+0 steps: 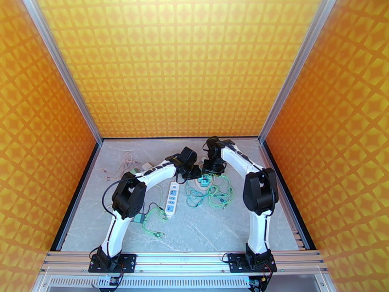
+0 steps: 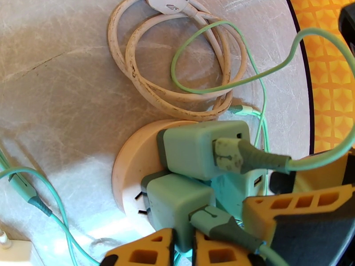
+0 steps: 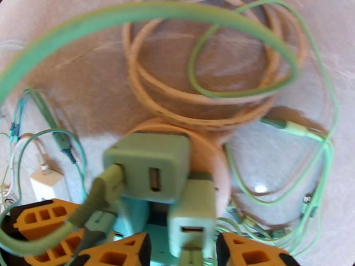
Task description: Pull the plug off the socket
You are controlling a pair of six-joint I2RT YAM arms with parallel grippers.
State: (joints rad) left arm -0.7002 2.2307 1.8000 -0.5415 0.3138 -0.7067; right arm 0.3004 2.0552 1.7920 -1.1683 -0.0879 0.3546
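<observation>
**Orange fingers [image 2: 146,251] at the round socket [image 2: 131,162]**

The left gripper [image 2: 183,252] is pinched almost closed at a green plug's [image 2: 175,202] near edge, on the socket; what it nips is cut off. The right gripper [image 3: 184,251] stands parted astride a pale plug [image 3: 191,213] at the socket's rim, prongs hidden.

Grey marbled table [image 1: 219,229] with white power strip [image 1: 172,199], round socket [image 2: 131,167], coiled white cord [image 2: 146,89], green cables [image 1: 216,194].

My pincer [image 2: 179,238] clamps the lower green plug [image 2: 175,202] seated in the round white socket [image 2: 131,162]; a coiled white cable [image 2: 133,80] lies beyond on the bench [image 2: 53,85].
</observation>
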